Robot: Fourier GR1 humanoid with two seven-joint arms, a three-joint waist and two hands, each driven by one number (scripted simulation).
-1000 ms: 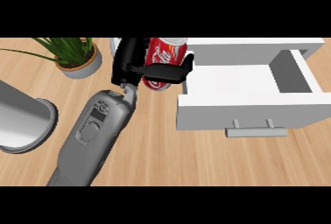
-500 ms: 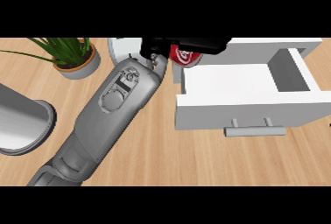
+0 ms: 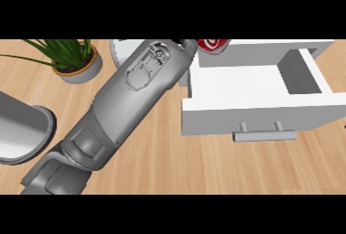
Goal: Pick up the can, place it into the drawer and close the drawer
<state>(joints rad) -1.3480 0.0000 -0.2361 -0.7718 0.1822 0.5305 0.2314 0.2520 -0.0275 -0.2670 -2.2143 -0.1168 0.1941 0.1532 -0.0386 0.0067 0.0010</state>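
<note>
One wood counter [image 3: 202,169] w/ open white drawer [image 3: 256,112], plant [image 3: 71,57], can [image 3: 211,44].

1. Can [image 3: 213,44], 12 o'clock: only a red-and-white sliver shows, the rest is cut by the top edge.
2. Left hand: past the top edge, beyond the wrist of the left forearm [image 3: 128,100]; its hold on the can can't be told.
3. White round object [image 3: 123,51], 11 o'clock: right part behind the forearm, top cut off; unidentifiable.
4. Potted plant [image 3: 76,61], 10 o'clock: leaf tips run off the top and left edges.
5. Grey metal container [image 3: 20,132], 9 o'clock: left part cut off.
6. Drawer [image 3: 256,112]: rear-left corner hidden by the forearm.
</note>
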